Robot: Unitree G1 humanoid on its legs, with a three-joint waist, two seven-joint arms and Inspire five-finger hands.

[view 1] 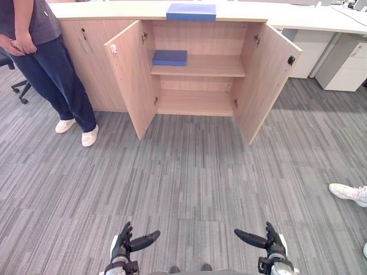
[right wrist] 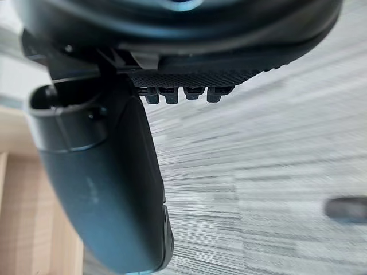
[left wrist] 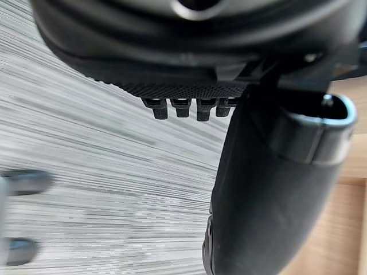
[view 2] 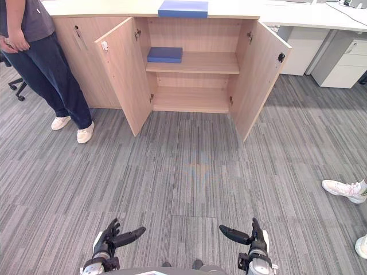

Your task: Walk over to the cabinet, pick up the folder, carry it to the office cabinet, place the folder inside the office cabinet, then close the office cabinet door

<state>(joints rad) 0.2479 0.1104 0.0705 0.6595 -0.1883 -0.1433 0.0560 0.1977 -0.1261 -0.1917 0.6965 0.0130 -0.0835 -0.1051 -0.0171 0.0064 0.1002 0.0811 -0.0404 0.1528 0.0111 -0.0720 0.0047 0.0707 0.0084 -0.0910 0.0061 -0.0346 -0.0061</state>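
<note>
A blue folder lies on the countertop above a wooden cabinet whose two doors stand wide open. A second blue folder rests at the left of the cabinet's middle shelf. The cabinet is a few steps ahead across the carpet. My left hand and right hand hang low at the near edge, both open and holding nothing. In the left wrist view its thumb stands out over bare carpet, and the right thumb does the same.
A person stands left of the cabinet, close to the open left door. Another person's white shoe shows at the right. An office chair is far left, and white drawer units stand at the back right.
</note>
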